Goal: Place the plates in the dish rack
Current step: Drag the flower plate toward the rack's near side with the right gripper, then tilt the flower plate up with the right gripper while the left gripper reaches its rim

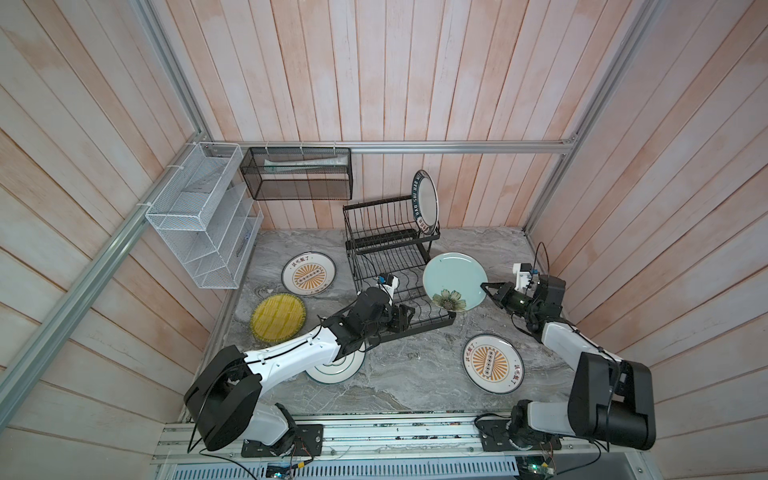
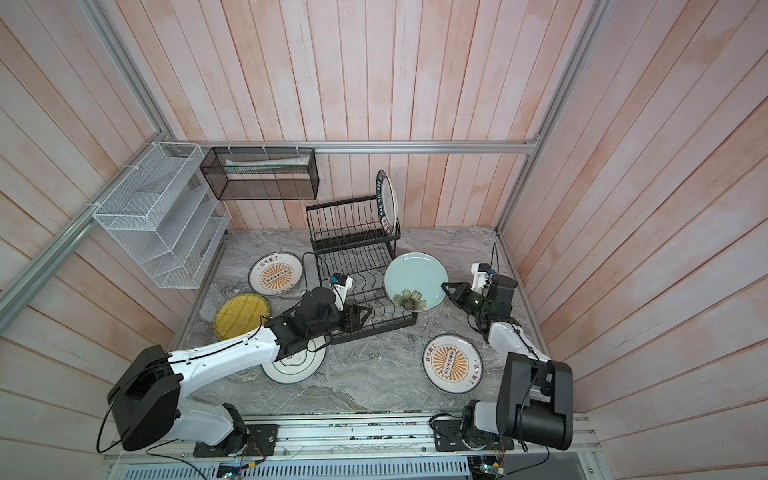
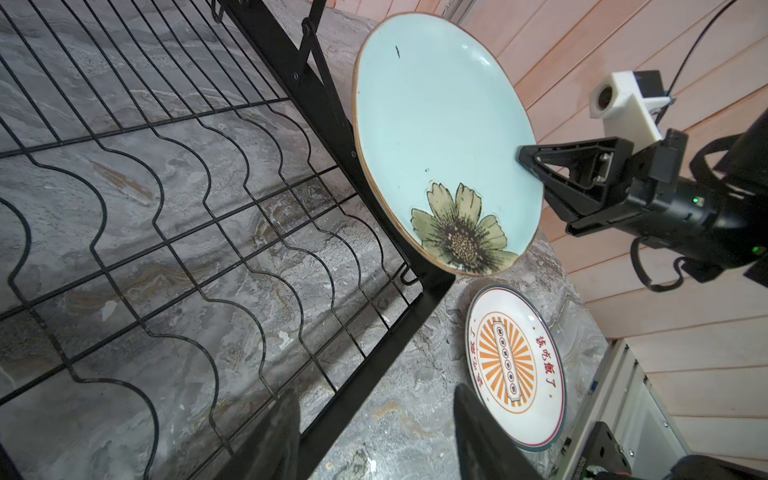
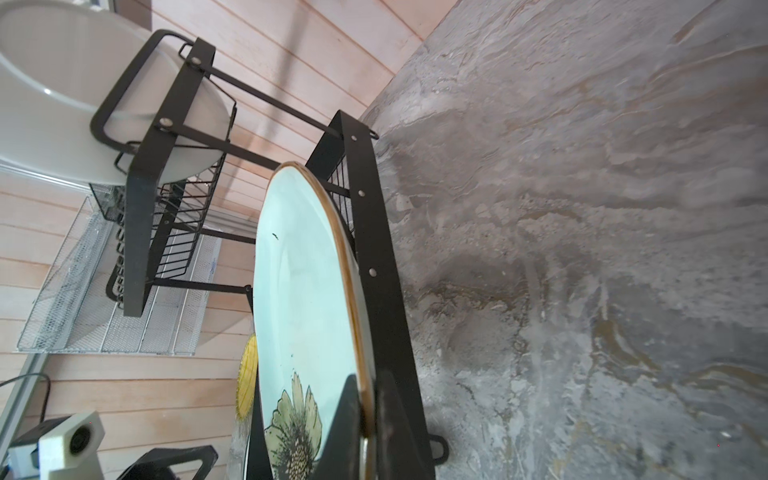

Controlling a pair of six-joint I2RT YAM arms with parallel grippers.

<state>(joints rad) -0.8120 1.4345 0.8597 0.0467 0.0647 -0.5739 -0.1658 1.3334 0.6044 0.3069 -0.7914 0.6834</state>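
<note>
Closest to the right wrist lens, we saw the right gripper with its fingers clamped on the brown-edged rim of the mint floral plate, one finger on each face, next to the painted flower. The plate stood almost on edge, held off the tabletop at the right-hand end of the dish rack, just beside the side rail of the lower tray. We could not tell whether it touched that rail.

The left gripper hovered above the front of the lower tray. Its fingers were roughly half spread and were in the air above the tray's front rail. Bare tabletop showed between the rail and one finger, so we saw it gripping nothing.

In both top views the dark-lettered plate stood upright at the right end of the upper basket. The other four plates lay flat on the tabletop:
- An orange sunburst plate lay left of the rack.
- The yellow ribbed plate lay just in front of it.
- The green-ringed plate was partly hidden under the left arm.
- The other sunburst plate lay at the front right, well apart from the rack.
</note>
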